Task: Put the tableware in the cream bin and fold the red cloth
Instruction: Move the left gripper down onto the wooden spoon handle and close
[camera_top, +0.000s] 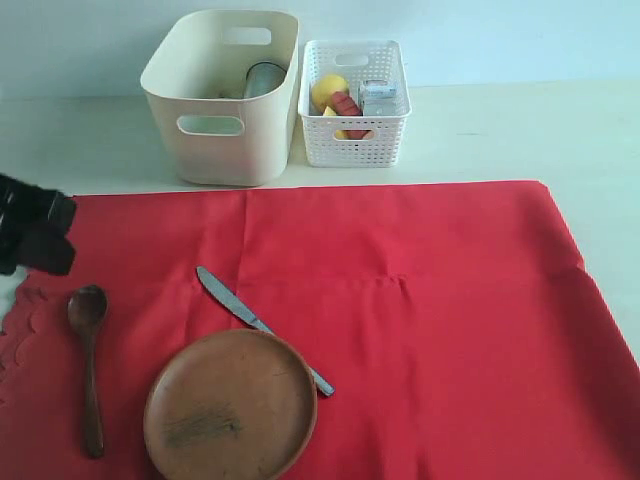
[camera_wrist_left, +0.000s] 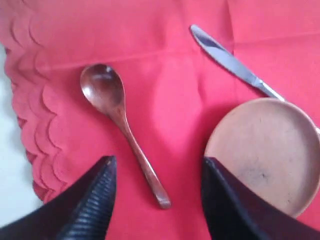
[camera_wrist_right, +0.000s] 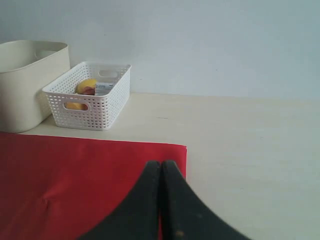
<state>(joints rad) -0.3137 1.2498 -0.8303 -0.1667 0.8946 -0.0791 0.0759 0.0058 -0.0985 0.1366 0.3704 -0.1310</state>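
We see the red cloth (camera_top: 400, 330) spread flat | cream bin (camera_top: 225, 100) beyond it, steel cup (camera_top: 262, 78) inside | round brown plate (camera_top: 230, 405), metal knife (camera_top: 260, 325), dark wooden spoon (camera_top: 88, 360) on cloth | left gripper (camera_wrist_left: 158, 167) gapes over the spoon handle, likely to grasp it | right gripper (camera_wrist_right: 161, 167) closed, empty

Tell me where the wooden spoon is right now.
In the exterior view the wooden spoon lies on the red cloth at the lower left, just left of the brown plate and near the cloth's scalloped edge.
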